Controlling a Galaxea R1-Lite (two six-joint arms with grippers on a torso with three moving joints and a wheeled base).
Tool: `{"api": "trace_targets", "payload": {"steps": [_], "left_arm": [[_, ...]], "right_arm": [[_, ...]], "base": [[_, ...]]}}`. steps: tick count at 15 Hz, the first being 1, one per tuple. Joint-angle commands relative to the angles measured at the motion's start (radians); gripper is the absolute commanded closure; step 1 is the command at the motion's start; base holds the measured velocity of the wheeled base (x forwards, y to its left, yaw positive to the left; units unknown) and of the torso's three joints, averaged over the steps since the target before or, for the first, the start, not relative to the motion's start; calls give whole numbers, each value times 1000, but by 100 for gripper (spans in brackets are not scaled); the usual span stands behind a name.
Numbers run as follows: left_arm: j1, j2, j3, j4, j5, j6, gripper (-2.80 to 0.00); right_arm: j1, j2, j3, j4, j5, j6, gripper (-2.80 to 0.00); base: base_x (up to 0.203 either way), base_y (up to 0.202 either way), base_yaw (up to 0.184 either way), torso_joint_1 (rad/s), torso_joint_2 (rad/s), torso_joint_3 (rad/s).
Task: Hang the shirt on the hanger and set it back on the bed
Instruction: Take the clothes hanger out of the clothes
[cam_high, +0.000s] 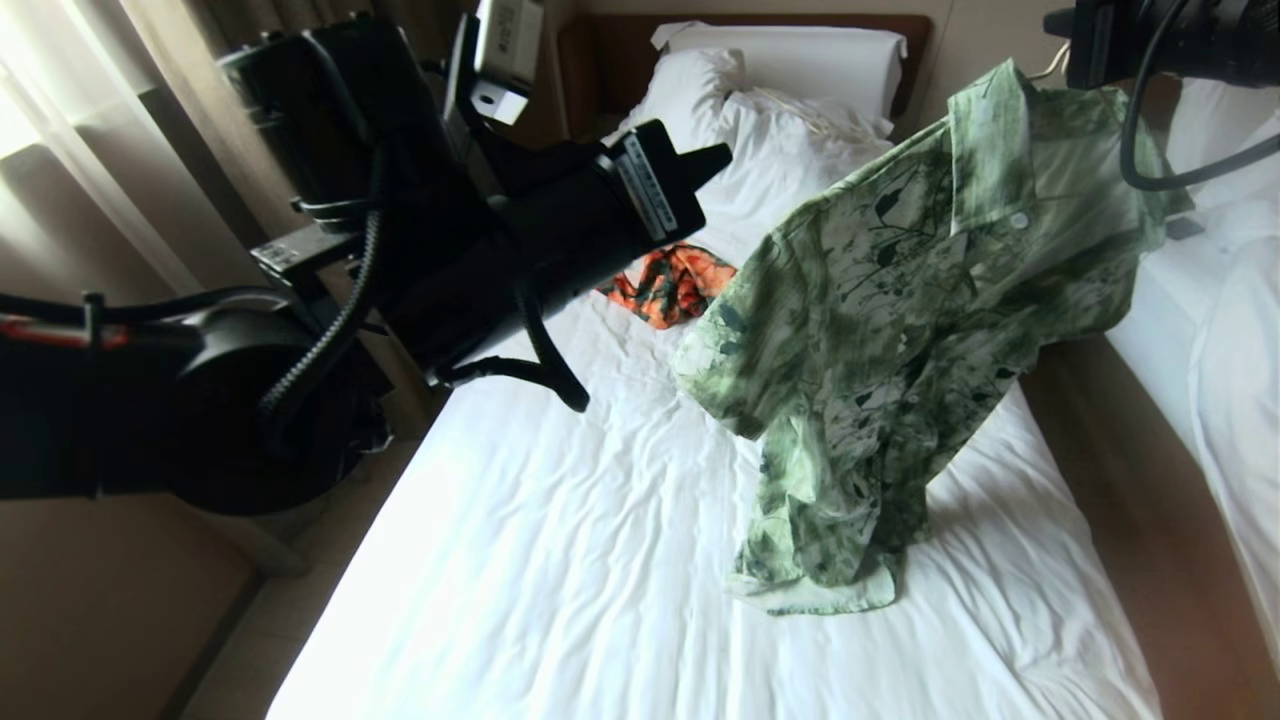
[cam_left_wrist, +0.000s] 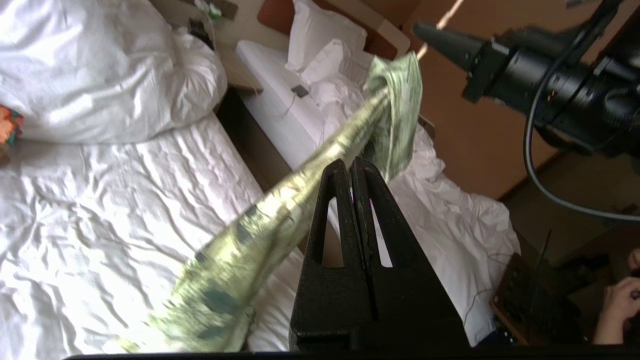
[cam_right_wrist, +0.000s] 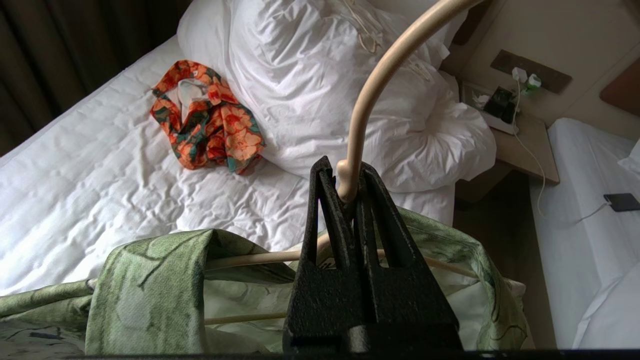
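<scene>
The green leaf-print shirt (cam_high: 900, 300) hangs in the air over the right side of the bed (cam_high: 560, 560), and its hem rests crumpled on the sheet. It is draped on the cream hanger (cam_right_wrist: 372, 90), whose bars run inside the collar opening. My right gripper (cam_right_wrist: 345, 175) is shut on the base of the hanger's hook, held up at the top right of the head view. My left gripper (cam_high: 715, 160) hovers left of the shirt. It is shut with nothing in it, and the shirt (cam_left_wrist: 240, 260) passes beside its fingertips (cam_left_wrist: 345, 167).
An orange patterned garment (cam_high: 670, 285) lies on the sheet below the bunched duvet and pillow (cam_high: 790, 130). A second white bed (cam_high: 1220, 300) stands to the right across a narrow gap. A nightstand (cam_right_wrist: 520, 145) sits between the beds. A person's hand (cam_left_wrist: 617, 305) shows beyond the second bed.
</scene>
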Motion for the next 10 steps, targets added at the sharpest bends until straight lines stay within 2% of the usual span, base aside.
{"api": "trace_targets", "payload": {"steps": [1,4,6,10], "left_arm": [[-34,52,-1,3,16,4,0],[-30,146,-22,-2,67,48,0],[28,180,-33,-24,68,76,0],[205,212,-73,-116,29,103,0]], "right_arm": [[20,15,-5,-7,-32,-2,0],[25,28,-8,-66,-83,-7,0],[32,34,-9,-140,-134,-37,0],[46,32,-9,-202,-142,-45,0]], "base": [[0,0,0,0,0,0],[0,0,0,0,0,0],[0,0,0,0,0,0],[0,0,0,0,0,0]]}}
